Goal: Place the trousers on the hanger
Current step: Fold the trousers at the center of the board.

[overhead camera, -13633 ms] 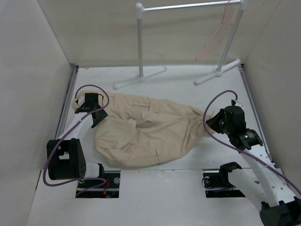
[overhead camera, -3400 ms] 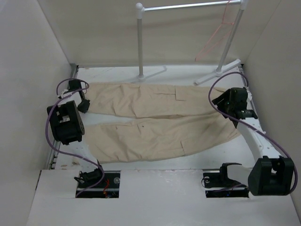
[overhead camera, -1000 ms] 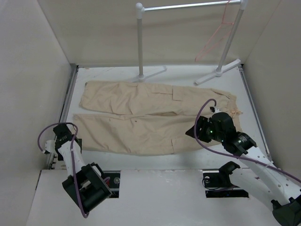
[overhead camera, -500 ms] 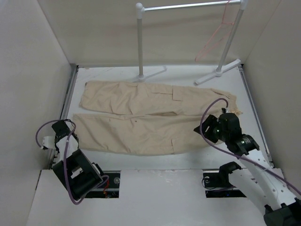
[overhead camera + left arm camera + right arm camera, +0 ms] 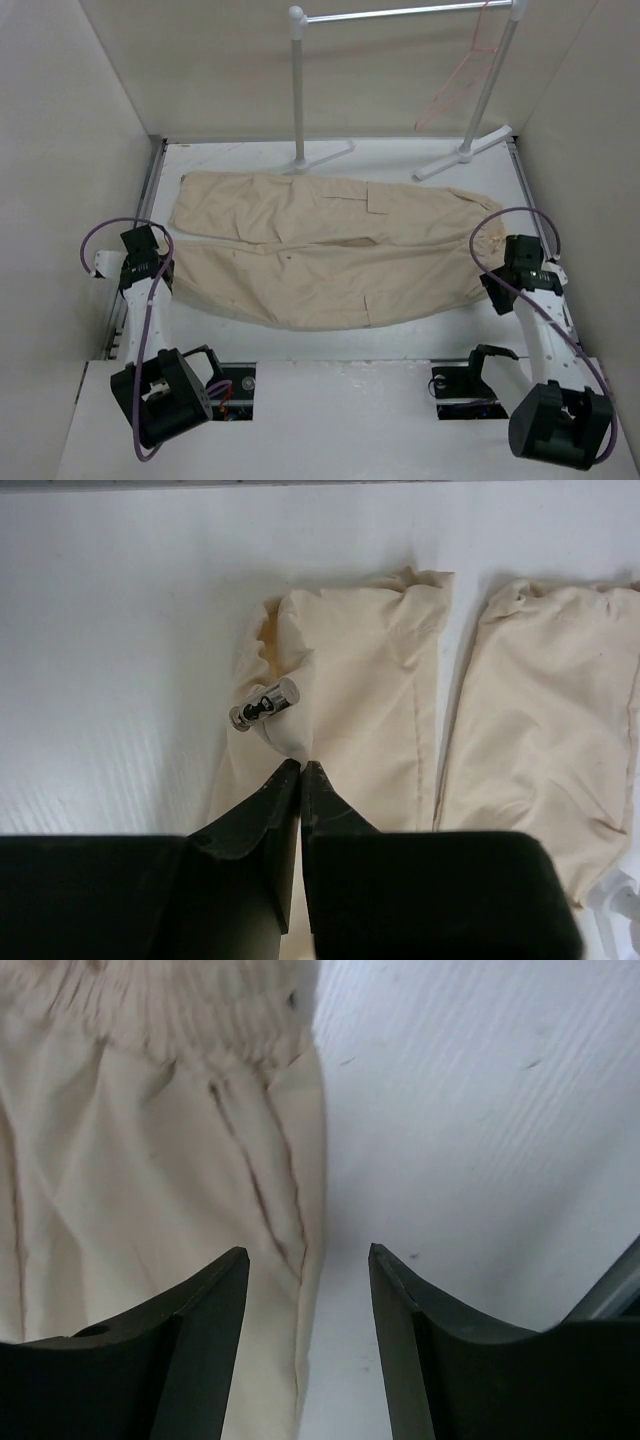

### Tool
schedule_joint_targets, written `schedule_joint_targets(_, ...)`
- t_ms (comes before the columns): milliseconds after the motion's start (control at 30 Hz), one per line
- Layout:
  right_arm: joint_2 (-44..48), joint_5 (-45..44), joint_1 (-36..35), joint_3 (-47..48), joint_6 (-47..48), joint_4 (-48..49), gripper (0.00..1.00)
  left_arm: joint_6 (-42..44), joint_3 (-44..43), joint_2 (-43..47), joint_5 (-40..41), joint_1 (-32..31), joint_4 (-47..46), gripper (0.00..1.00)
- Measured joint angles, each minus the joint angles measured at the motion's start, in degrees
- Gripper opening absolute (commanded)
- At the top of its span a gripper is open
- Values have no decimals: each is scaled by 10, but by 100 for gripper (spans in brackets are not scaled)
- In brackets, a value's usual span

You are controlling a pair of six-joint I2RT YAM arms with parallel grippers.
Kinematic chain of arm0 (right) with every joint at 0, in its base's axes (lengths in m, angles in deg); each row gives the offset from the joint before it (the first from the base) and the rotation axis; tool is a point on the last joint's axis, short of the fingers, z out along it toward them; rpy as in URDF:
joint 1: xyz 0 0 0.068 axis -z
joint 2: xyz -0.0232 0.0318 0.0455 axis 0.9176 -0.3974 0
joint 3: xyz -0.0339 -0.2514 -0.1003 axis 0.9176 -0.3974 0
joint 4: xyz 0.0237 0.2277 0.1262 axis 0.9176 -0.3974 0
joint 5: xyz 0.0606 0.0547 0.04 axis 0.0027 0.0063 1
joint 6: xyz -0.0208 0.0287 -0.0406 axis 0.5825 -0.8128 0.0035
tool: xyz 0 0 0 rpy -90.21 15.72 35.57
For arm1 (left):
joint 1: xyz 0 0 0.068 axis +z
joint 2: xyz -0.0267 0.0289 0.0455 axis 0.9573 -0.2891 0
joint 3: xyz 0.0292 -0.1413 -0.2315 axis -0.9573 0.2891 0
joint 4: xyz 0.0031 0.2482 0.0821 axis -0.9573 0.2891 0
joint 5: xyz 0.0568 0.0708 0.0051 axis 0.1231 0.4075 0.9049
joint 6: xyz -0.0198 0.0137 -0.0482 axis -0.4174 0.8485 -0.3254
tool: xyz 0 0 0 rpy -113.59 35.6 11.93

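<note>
The beige trousers (image 5: 320,250) lie flat across the table, legs side by side, cuffs to the left and gathered waistband to the right. My left gripper (image 5: 155,268) is at the near leg's cuff; in the left wrist view its jaws (image 5: 300,764) are shut, pinching a fold of the trousers (image 5: 370,680) beside a metal cord toggle (image 5: 265,702). My right gripper (image 5: 500,275) stands open at the waistband end, and the side edge of the trousers (image 5: 130,1160) lies between its fingers (image 5: 308,1260). The thin pink hanger (image 5: 455,85) hangs from the rack bar at the far right.
A white tubular rack (image 5: 297,90) with a silver bar (image 5: 400,12) stands at the back, its feet on the table just beyond the trousers. Plain walls close in the left, right and far sides. Purple cables loop off both wrists.
My left gripper moved left to the near cuff and shut on the cloth. The right arm swung right to the waistband's edge, jaws now open.
</note>
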Motion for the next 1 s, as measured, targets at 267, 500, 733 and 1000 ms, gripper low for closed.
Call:
schedule_joint_targets(267,-126,-25,60,7,-3,52,51,-29,-5,-11,1,-24,11,3)
schedule_joint_targets(500,-227,-22,75,2,4,129,19,-39,-7,-23,1,-37,13,2)
schedule_joint_targets(733,-190,-23,78,6,15,129,3,-37,-9,-19,4,-21,26,0)
schedule_joint_targets(1000,-135,-36,41,130,23,93,2,-20,-186,-84,49,-21,70,0)
